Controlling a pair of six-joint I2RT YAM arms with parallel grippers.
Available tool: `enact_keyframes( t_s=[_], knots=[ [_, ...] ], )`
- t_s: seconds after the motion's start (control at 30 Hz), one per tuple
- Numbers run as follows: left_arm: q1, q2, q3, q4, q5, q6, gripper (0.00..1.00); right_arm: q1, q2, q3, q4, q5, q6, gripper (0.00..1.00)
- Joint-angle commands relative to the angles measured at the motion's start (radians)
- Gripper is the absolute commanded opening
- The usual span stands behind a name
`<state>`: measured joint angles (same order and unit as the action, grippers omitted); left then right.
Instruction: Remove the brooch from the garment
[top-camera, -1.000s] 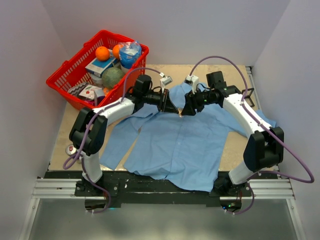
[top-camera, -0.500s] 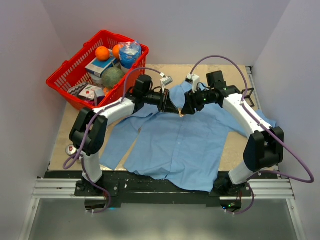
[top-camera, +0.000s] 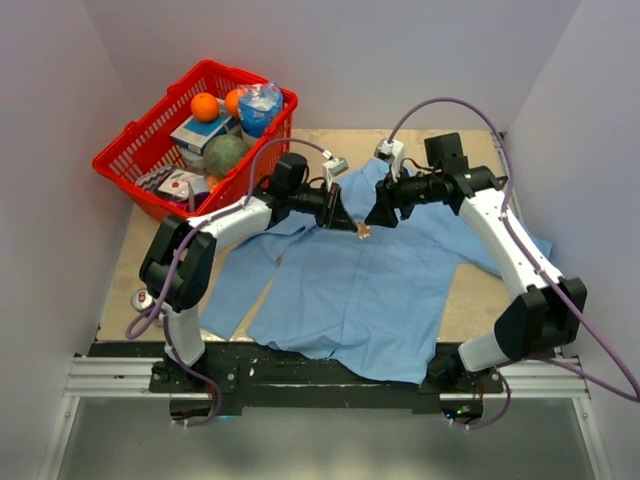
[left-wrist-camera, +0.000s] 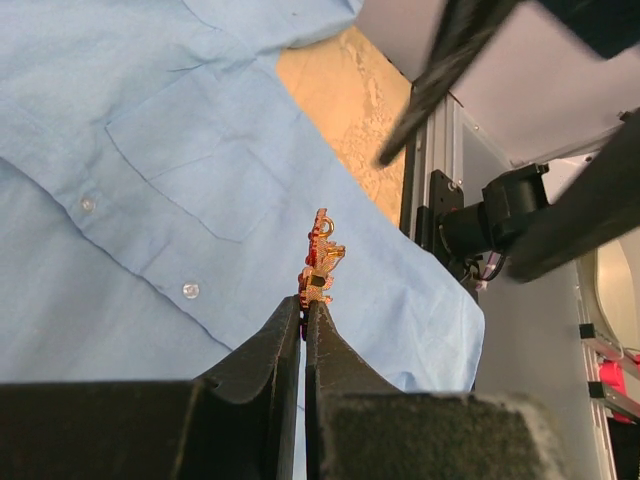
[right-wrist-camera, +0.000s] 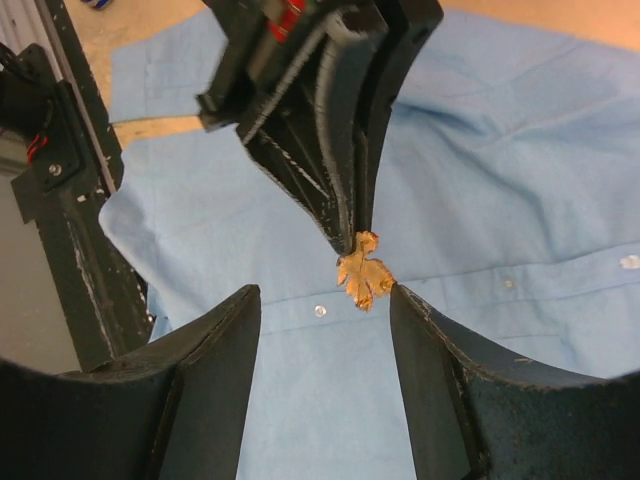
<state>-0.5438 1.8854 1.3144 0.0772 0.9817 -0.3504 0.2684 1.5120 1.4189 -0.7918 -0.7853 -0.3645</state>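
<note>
The garment (top-camera: 360, 285) is a light blue button-up shirt spread flat on the table; it also shows in the left wrist view (left-wrist-camera: 150, 180) and the right wrist view (right-wrist-camera: 520, 200). My left gripper (top-camera: 352, 224) is shut on the brooch (top-camera: 363, 230), a small orange-gold leaf-shaped ornament, and holds it above the cloth. The brooch sticks out past my left fingertips (left-wrist-camera: 321, 262). My right gripper (top-camera: 380, 216) is open and faces the left one. In the right wrist view the brooch (right-wrist-camera: 364, 273) hangs just beyond the open fingers, near the right fingertip (right-wrist-camera: 410, 305).
A red basket (top-camera: 130, 160) with oranges, a green melon and packets stands at the back left. A small can (top-camera: 143, 298) lies at the left table edge. White walls close in left, right and behind. The metal rail (top-camera: 320, 375) runs along the front.
My right arm has moved up a little, still close to the left gripper, and its jaws stand open. The brooch stays in my left gripper.
</note>
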Motion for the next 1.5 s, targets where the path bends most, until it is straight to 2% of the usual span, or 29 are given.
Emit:
enact_keyframes(
  t_s=[0.0, 0.07, 0.1, 0.2, 0.23, 0.3, 0.43, 0.47, 0.53, 0.6, 0.67, 0.77, 0.8, 0.87, 0.93, 1.03, 1.07, 1.1, 1.2, 1.33, 1.4, 1.47],
  knots=[
    [-0.002, -0.028, 0.045, -0.031, -0.029, 0.059, 0.00, -0.009, -0.107, 0.022, 0.026, 0.052, 0.027, 0.58],
    [-0.001, -0.028, 0.051, -0.054, -0.047, 0.094, 0.00, -0.026, -0.107, -0.012, 0.085, 0.150, 0.080, 0.58],
    [-0.004, -0.031, 0.061, -0.069, -0.060, 0.117, 0.00, -0.046, -0.102, -0.018, 0.091, 0.147, 0.120, 0.57],
    [-0.008, -0.052, 0.094, -0.219, -0.127, 0.281, 0.00, -0.135, -0.092, -0.029, 0.150, 0.143, 0.264, 0.54],
    [-0.011, -0.061, 0.101, -0.244, -0.146, 0.382, 0.00, -0.158, -0.082, -0.026, 0.161, 0.135, 0.286, 0.54],
    [-0.021, -0.112, 0.091, -0.269, -0.201, 0.476, 0.00, -0.202, -0.069, 0.003, 0.158, 0.133, 0.309, 0.52],
    [-0.091, -0.258, -0.025, -0.188, -0.383, 0.803, 0.00, -0.209, -0.020, 0.080, 0.091, 0.071, 0.271, 0.49],
    [-0.105, -0.323, -0.106, -0.148, -0.458, 0.856, 0.00, -0.210, -0.010, 0.089, 0.088, 0.063, 0.272, 0.49],
    [-0.140, -0.383, -0.188, 0.007, -0.520, 0.969, 0.00, -0.210, -0.010, 0.080, 0.091, 0.046, 0.277, 0.49],
    [-0.159, -0.434, -0.277, 0.114, -0.616, 1.011, 0.00, -0.210, -0.018, 0.037, 0.111, 0.060, 0.303, 0.49],
    [-0.166, -0.443, -0.297, 0.128, -0.659, 1.033, 0.00, -0.212, -0.022, -0.003, 0.134, 0.130, 0.315, 0.49],
    [-0.166, -0.459, -0.306, 0.113, -0.676, 1.021, 0.00, -0.213, -0.053, -0.037, 0.196, 0.339, 0.271, 0.45],
    [-0.166, -0.466, -0.313, 0.116, -0.675, 1.015, 0.00, -0.213, -0.053, -0.037, 0.212, 0.397, 0.216, 0.44],
    [-0.168, -0.492, -0.337, 0.130, -0.676, 1.004, 0.00, -0.215, -0.047, -0.028, 0.259, 0.483, 0.207, 0.44],
    [-0.177, -0.512, -0.360, 0.174, -0.690, 1.021, 0.00, -0.215, -0.004, 0.018, 0.212, 0.405, 0.196, 0.44],
    [-0.196, -0.542, -0.426, 0.274, -0.747, 1.094, 0.00, -0.215, 0.005, 0.075, 0.183, 0.166, 0.252, 0.45],
    [-0.199, -0.548, -0.460, 0.300, -0.770, 1.119, 0.00, -0.213, -0.002, 0.058, 0.187, 0.118, 0.289, 0.45],
    [-0.200, -0.551, -0.478, 0.350, -0.775, 1.148, 0.00, -0.213, -0.010, 0.042, 0.190, 0.003, 0.350, 0.45],
    [-0.202, -0.560, -0.564, 0.496, -0.782, 1.257, 0.00, -0.206, -0.047, -0.035, 0.201, -0.145, 0.455, 0.43],
    [-0.229, -0.556, -0.650, 0.702, -0.817, 1.350, 0.00, -0.202, -0.068, -0.113, 0.203, -0.187, 0.486, 0.43],
    [-0.242, -0.534, -0.658, 0.739, -0.825, 1.370, 0.00, -0.202, -0.070, -0.124, 0.210, -0.180, 0.484, 0.43],
    [-0.246, -0.507, -0.611, 0.727, -0.868, 1.305, 0.00, -0.202, -0.073, -0.127, 0.212, -0.123, 0.470, 0.45]
  ],
)
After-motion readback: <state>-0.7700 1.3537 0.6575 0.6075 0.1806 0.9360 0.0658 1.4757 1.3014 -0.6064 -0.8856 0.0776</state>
